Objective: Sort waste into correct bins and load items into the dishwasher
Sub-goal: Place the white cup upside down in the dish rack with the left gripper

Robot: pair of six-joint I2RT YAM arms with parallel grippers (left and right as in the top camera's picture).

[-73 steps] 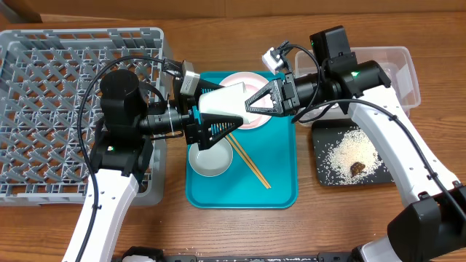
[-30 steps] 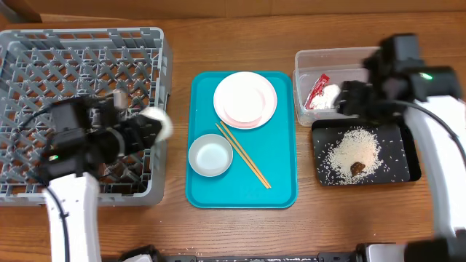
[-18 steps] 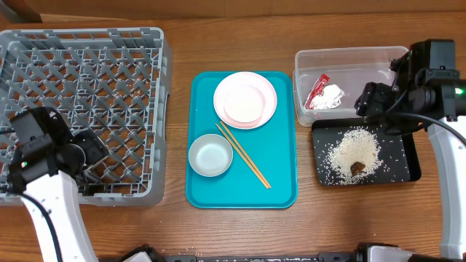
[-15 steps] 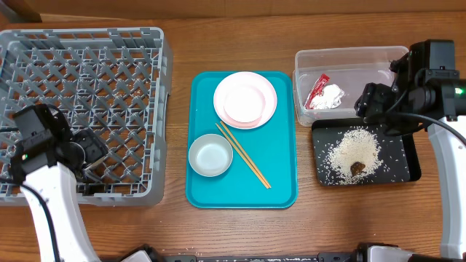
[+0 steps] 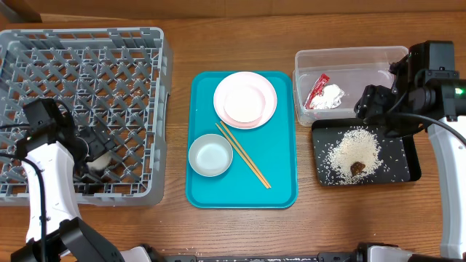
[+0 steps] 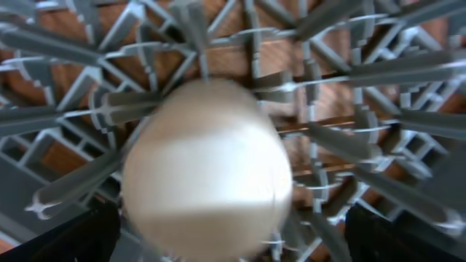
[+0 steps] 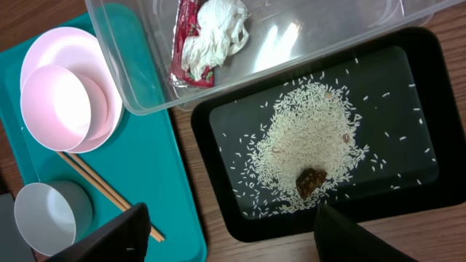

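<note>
Hovering over white cup (image 6: 207, 167) in dish rack (image 5: 87, 65), left gripper (image 6: 233, 225) fingers apart; right gripper (image 7: 231, 215) apart, empty, above black tray (image 7: 415, 87).

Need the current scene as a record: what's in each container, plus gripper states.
dish rack: white cup inside, at the left gripper
teal tray: plate with pinkish bowl on it, grey bowl, chopsticks
clear tub: red wrapper, tissue
black tray: rice, brown lump
left gripper: jaws open
right gripper: jaws open, empty
</note>
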